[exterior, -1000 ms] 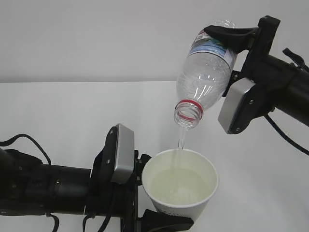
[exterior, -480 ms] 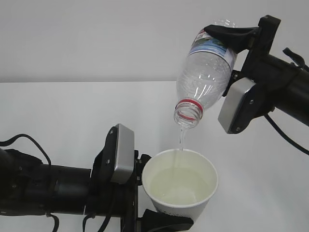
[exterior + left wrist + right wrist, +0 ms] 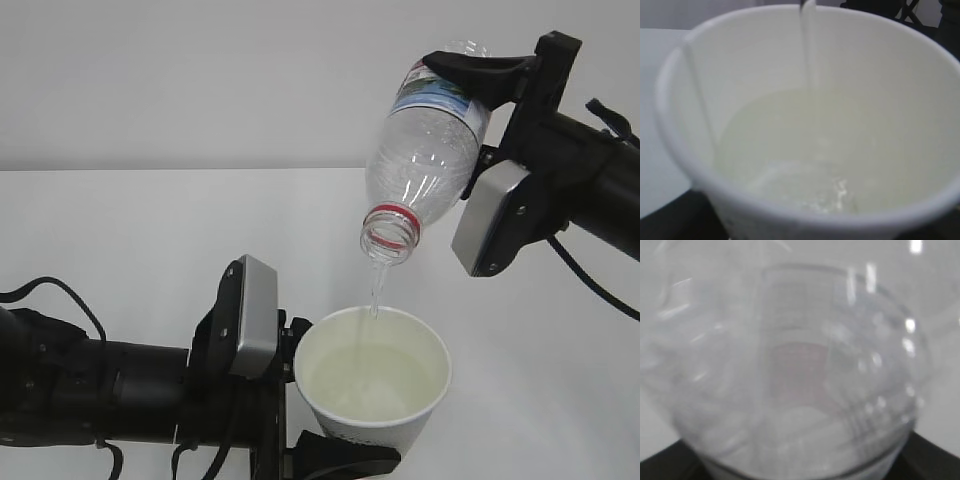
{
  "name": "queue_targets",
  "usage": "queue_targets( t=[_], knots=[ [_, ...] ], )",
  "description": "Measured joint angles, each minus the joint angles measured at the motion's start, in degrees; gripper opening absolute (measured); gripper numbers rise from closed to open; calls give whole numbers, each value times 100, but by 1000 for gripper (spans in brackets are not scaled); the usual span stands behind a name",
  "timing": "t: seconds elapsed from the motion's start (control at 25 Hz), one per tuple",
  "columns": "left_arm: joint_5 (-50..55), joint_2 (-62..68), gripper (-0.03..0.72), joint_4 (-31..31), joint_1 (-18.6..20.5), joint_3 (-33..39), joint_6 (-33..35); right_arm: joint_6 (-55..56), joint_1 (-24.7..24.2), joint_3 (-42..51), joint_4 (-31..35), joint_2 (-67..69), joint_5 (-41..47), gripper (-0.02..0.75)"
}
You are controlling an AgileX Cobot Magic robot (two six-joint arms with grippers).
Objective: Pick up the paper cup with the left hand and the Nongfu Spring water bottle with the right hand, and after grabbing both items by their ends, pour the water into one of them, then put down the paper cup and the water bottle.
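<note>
The paper cup (image 3: pixel 366 432) is upright at the bottom centre, with my left gripper (image 3: pixel 322 400) shut on its lower part. One black finger (image 3: pixel 345 462) shows under the cup. The Nongfu Spring water bottle (image 3: pixel 425 150) hangs above it, tilted mouth-down, and my right gripper (image 3: pixel 472 100) is shut on its base end. A thin stream of water (image 3: pixel 376 292) runs from the mouth into the cup. In the left wrist view the cup (image 3: pixel 880 65) fills the frame, with water (image 3: pixel 800 150) pooled inside. The right wrist view shows only the blurred clear bottle (image 3: pixel 790 365).
A white table (image 3: pixel 150 230) spreads behind both arms, with a plain pale wall beyond. Black cables (image 3: pixel 60 300) trail along the left arm, and a cable (image 3: pixel 590 285) hangs from the right arm.
Water keeps running from the bottle into the cup, and the stream looks slightly thinner now. Neither arm nor the bottle's tilt has visibly shifted.
</note>
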Motion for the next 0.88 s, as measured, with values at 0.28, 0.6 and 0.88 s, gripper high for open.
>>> queue_targets(
  t=[0.28,0.6,0.88],
  knots=[
    [0,0,570,-13,0,0,0,253,0,0,0,0,0,482],
    [0,0,570,-37,0,0,0,300,0,0,0,0,0,482],
    [0,0,570,-37,0,0,0,319,0,0,0,0,0,482]
  ],
)
